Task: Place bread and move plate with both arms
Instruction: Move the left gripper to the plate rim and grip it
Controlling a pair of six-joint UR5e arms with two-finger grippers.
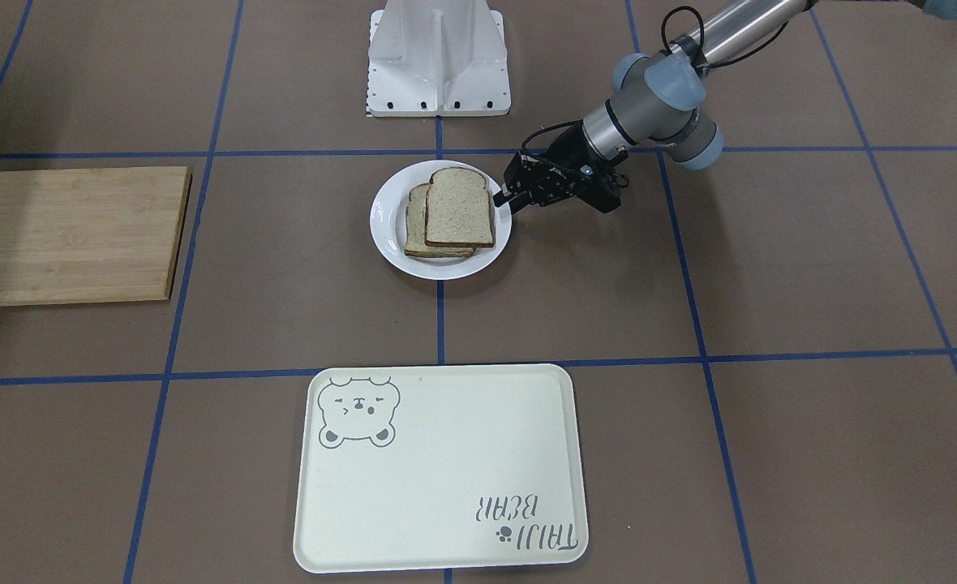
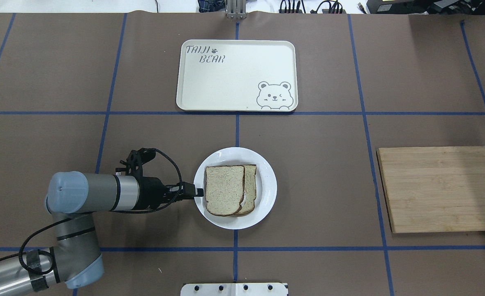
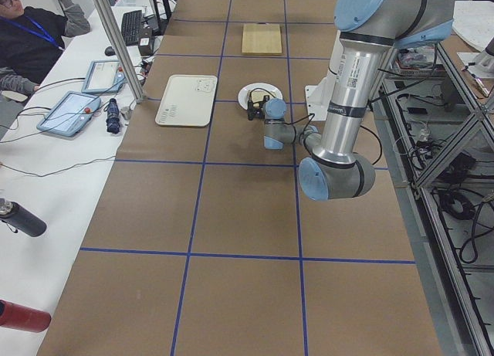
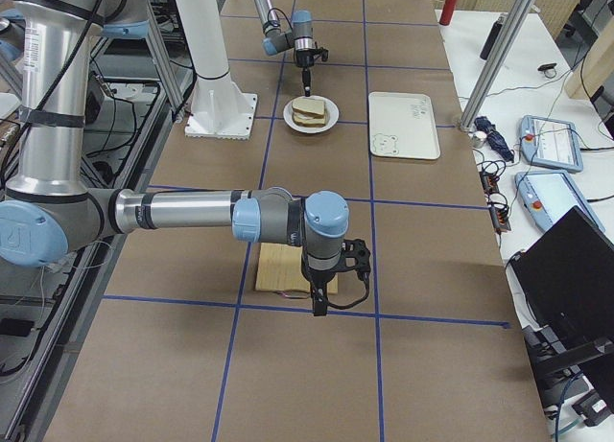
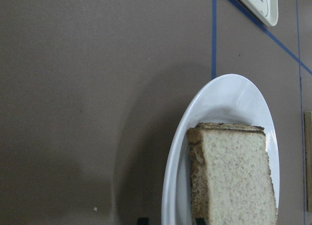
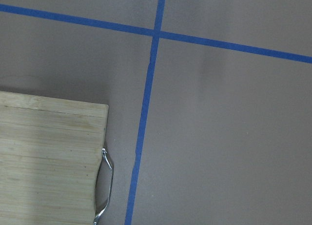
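Two pale, speckled, brown-crusted bread slices (image 2: 224, 190) lie stacked on one round glossy white plate (image 2: 267, 181) at centre frame. The left gripper (image 2: 201, 192) has its fingers apart, astride the plate's left rim. Whether the right gripper (image 4: 320, 303) is spread or closed cannot be told.

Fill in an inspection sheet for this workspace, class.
Surface: brown table with a blue tape grid.
Job's things: bread lies on top of a second slice on the plate.
Clutter: tray; cutting board.
Grippers: left gripper open at the plate's rim; right gripper near the cutting board's corner, state unclear.
Cables: black cable loops off the left wrist.
Surroundings: operator and tablets at a side bench.
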